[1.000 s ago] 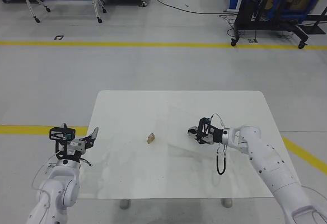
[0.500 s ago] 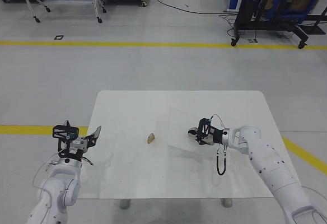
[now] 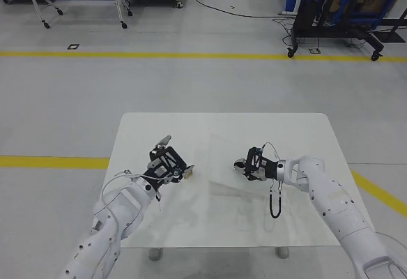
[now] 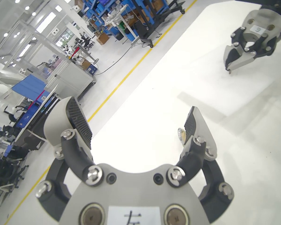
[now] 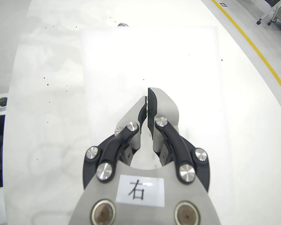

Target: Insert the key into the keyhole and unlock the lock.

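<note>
A small brass lock (image 3: 189, 168) lies near the middle of the white table (image 3: 294, 132). My left gripper (image 3: 177, 155) is moving, open, well above it. In the left wrist view, one finger (image 4: 196, 127) of the left gripper (image 4: 133, 118) half hides the lock (image 4: 181, 135). My right gripper (image 3: 248, 167) hovers right of centre and is shut on a thin silver key (image 5: 145, 98), seen edge-on between the pads of the right gripper (image 5: 147, 94). The right gripper (image 4: 233, 63) also appears farther off, with the key tip (image 4: 229, 72) poking out below. Far ahead of the right gripper lies the lock (image 5: 123, 25).
Dark specks are scattered over the table top (image 5: 46, 84). A black cable loop (image 3: 274, 202) hangs from the right forearm. Yellow floor lines (image 3: 22, 161) run past the table, with racks and carts (image 3: 336, 28) far behind.
My left arm has swung from beyond the table's left edge to over the table well above the lock, its gripper still open. The right arm and key have not moved.
</note>
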